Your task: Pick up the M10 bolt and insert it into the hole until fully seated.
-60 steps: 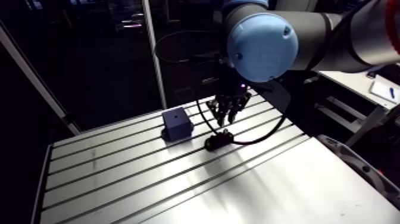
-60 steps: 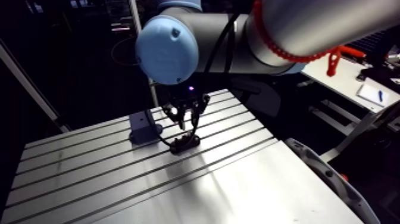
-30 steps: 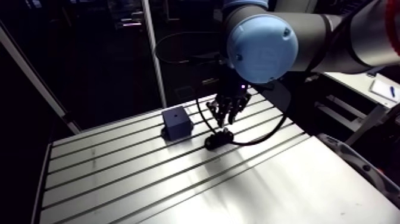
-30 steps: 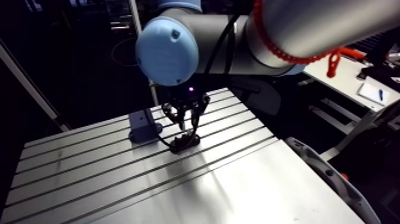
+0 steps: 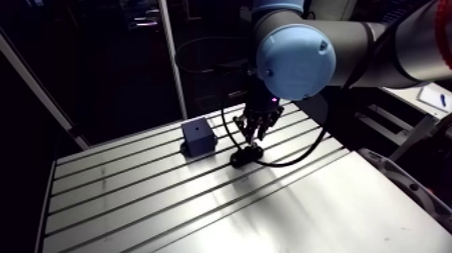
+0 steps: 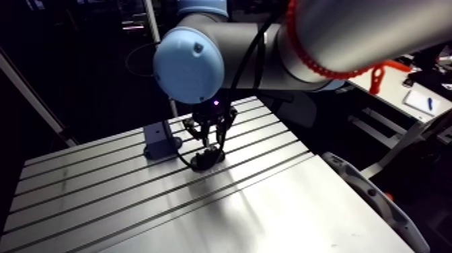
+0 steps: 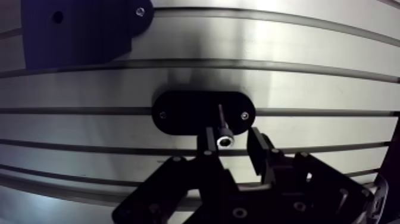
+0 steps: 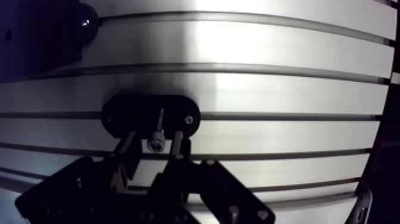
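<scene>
Now, on the surface (image 5: 134, 195), the blue block (image 5: 199, 136) is sitting at ten o'clock from the black holder (image 7: 178, 113). The tool (image 7: 232, 139), fingers apart, is straddling the upright bolt (image 7: 224, 141) roughly centred, so the fingers should close on it about evenly.

I see the M10 bolt (image 7: 223, 139) standing upright in the middle of a black oval holder (image 7: 181, 113), socket head up, its thin shank running down into the plate. The head is bright metal with a dark recess. It sits between the fingers of my claw (image 7: 233, 144), with a gap to the finger on each side. The holder lies flat on the tabletop (image 5: 134, 195), in from the far edge. The hole (image 5: 196, 126) is a small dark round opening in the top face of a dark blue block (image 5: 198, 138), which stands nearer the far edge, apart from the holder.
</scene>
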You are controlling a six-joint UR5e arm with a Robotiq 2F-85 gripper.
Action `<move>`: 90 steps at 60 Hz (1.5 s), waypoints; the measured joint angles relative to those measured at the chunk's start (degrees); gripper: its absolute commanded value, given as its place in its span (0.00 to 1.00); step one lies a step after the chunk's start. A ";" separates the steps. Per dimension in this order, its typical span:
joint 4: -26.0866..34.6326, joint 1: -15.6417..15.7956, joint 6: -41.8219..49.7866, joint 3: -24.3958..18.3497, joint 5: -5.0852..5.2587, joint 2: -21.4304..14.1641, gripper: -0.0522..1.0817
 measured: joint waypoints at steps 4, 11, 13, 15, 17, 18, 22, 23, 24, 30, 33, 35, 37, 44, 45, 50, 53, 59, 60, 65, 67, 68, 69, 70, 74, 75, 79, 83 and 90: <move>-0.10 -0.14 0.00 0.16 0.02 0.02 0.56; -0.21 -0.29 -0.01 0.36 0.04 0.04 0.56; -0.21 -0.32 0.00 0.41 0.04 0.04 0.56; -0.22 -0.34 0.00 0.48 0.05 0.04 0.56; -0.23 -0.36 0.00 0.56 0.05 0.03 0.56; -0.23 -0.36 0.00 0.60 0.05 0.04 0.56; -0.26 -0.37 0.02 0.79 0.07 0.02 0.56; -0.26 -0.37 0.02 0.84 0.07 0.02 0.56; -0.27 -0.37 0.03 0.88 0.06 0.01 0.56; -0.30 -0.36 0.06 1.15 0.07 -0.01 0.56; -0.32 -0.36 0.08 1.25 0.07 -0.03 0.56; -0.32 -0.35 0.08 1.30 0.07 -0.04 0.56; -0.33 -0.34 0.08 1.35 0.07 -0.05 0.56; -0.34 -0.30 0.12 1.42 0.07 -0.04 0.56; -0.34 -0.29 0.12 1.42 0.08 -0.04 0.56; -0.34 -0.28 0.16 1.41 0.08 -0.05 0.56; -0.35 -0.27 0.19 1.40 0.08 -0.06 0.56; -0.35 -0.24 0.23 1.37 0.07 -0.06 0.56; -0.35 -0.24 0.24 1.37 0.08 -0.06 0.56; -0.35 -0.21 0.26 1.35 0.10 -0.06 0.56; -0.36 -0.20 0.27 1.34 0.11 -0.06 0.56; -0.37 -0.20 0.27 1.33 0.11 -0.05 0.56; -0.39 -0.19 0.28 1.33 0.12 -0.05 0.56; -0.43 -0.19 0.28 1.33 0.12 -0.05 0.56; -0.62 -0.18 0.28 1.33 0.16 -0.04 0.56; -0.70 -0.18 0.28 1.33 0.16 -0.04 0.56; -0.96 -0.17 0.26 1.35 0.19 -0.03 0.56; -1.19 -0.16 0.23 1.36 0.21 -0.03 0.57; -1.42 -0.16 0.21 1.38 0.23 -0.01 0.57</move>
